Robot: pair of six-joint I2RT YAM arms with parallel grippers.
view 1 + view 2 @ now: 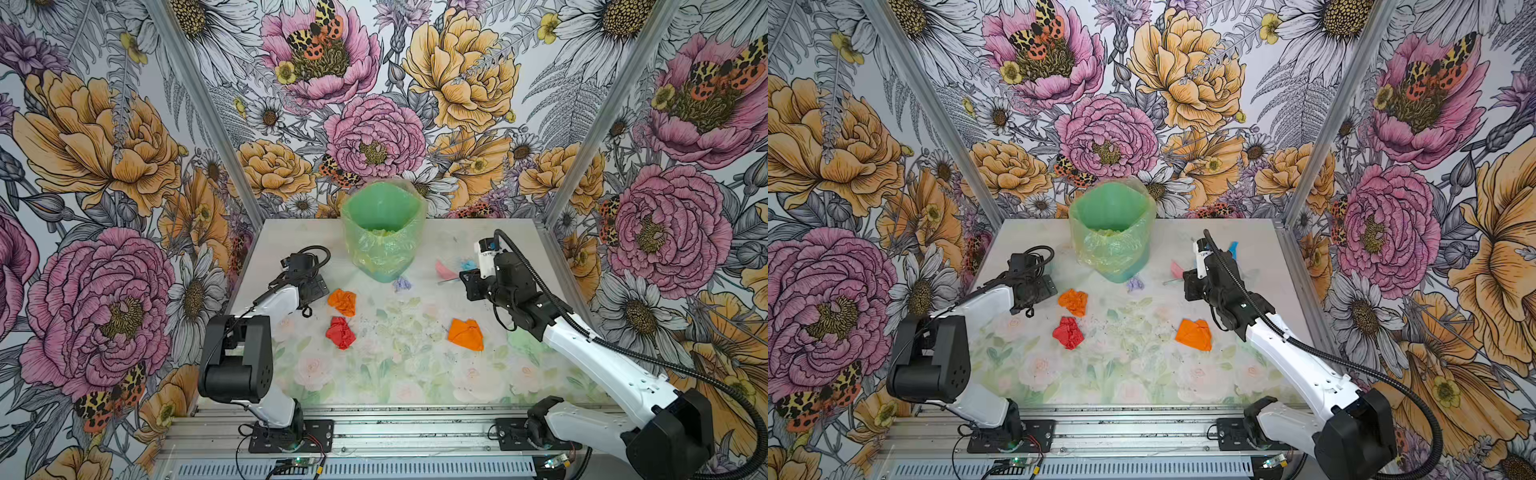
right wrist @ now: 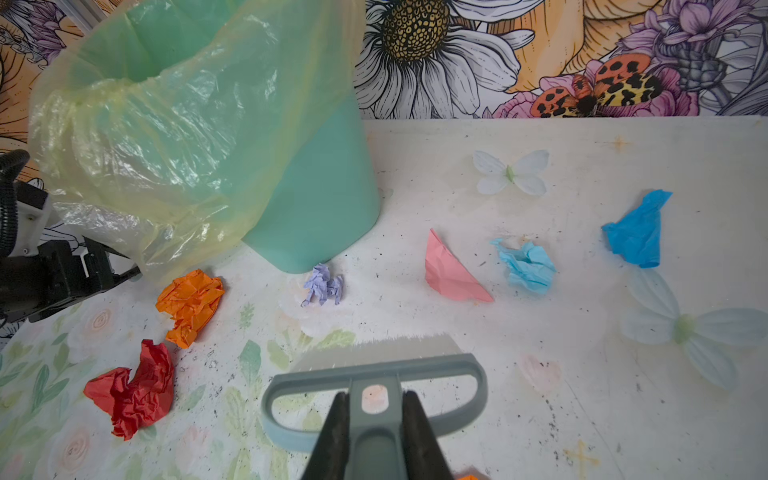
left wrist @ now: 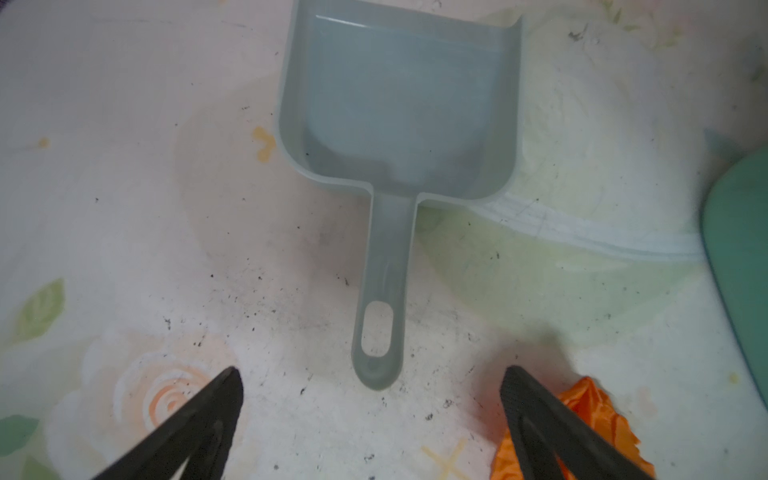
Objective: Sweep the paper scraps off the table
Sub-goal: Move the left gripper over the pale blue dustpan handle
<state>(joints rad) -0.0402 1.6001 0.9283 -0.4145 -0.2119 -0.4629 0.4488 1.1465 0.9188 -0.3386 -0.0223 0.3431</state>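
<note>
Boldly flowered walls enclose a pale rose-printed surface (image 1: 415, 374) where crumpled paper scraps (image 1: 340, 332) lie scattered in front of a green bin (image 1: 382, 232). They look feather-light and soft (likely to skid or roll), better swept than pinched. Right hand (image 2: 374, 395), angled low, is clamped on the handle of a grey brush (image 2: 374, 365); left hand (image 3: 372, 370) hovers wide open over the dustpan (image 3: 399, 104) handle
</note>
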